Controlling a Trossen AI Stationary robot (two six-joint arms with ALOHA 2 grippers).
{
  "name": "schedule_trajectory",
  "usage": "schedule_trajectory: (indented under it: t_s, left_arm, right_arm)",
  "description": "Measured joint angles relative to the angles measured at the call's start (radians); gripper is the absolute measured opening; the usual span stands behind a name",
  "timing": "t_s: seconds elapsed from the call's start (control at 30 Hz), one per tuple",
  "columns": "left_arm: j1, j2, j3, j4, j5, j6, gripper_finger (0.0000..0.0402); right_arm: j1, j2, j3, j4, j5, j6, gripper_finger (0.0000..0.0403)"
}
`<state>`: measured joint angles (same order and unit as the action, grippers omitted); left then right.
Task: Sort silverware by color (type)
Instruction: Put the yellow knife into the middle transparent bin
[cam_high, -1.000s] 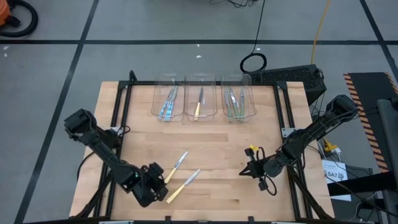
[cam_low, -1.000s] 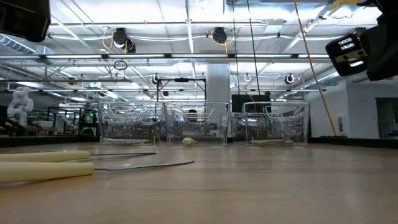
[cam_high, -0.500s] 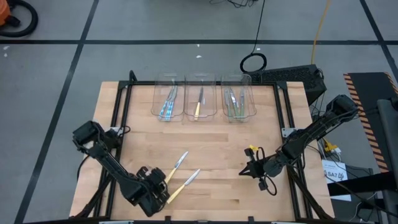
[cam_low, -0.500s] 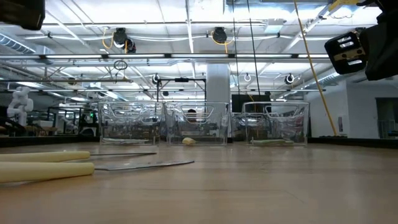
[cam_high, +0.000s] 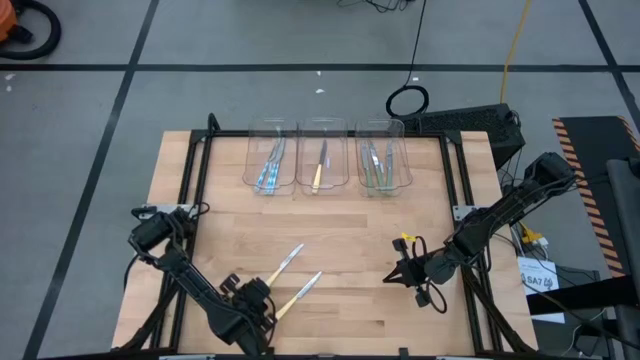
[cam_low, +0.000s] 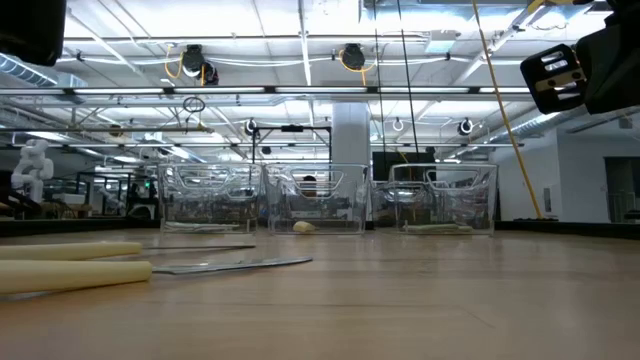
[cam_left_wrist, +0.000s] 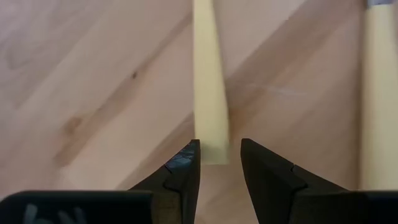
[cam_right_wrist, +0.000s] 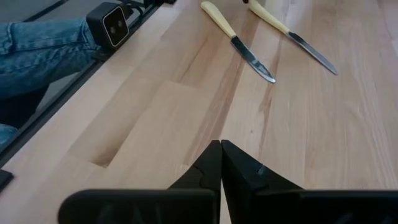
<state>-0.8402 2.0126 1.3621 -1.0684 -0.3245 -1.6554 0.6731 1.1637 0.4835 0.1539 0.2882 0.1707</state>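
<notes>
Pale wooden counter (cam_high: 340, 240) carries two yellow-handled knives (cam_high: 296, 297). Left claw (cam_left_wrist: 217, 163), half open, straddles one knife's handle end without gripping it. Right claw (cam_right_wrist: 221, 163) waits, closed and empty.

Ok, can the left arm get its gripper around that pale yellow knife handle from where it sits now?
Probably yes. The left gripper is open, its fingers either side of the end of the knife handle, with bare table around and nothing in between.
</notes>
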Motion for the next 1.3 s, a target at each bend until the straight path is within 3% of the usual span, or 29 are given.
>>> schedule_trajectory:
  t_s: [0.63,1.07,1.3]
  left_arm:
    - [0.080,-0.011,0.004,0.022,0.012,0.126,0.0125]
    - [0.130,-0.011,0.129,0.008,0.037,0.117,0.0125]
    - [0.134,-0.011,0.135,-0.028,0.045,0.155,0.0125]
  right_arm:
    - [0.000,0.000,0.000,0.000,-0.001,-0.027,0.0002]
    - [0.000,0.000,0.000,0.000,-0.001,-0.005,0.0002]
    - [0.000,0.000,0.000,0.000,-0.001,0.000,0.0002]
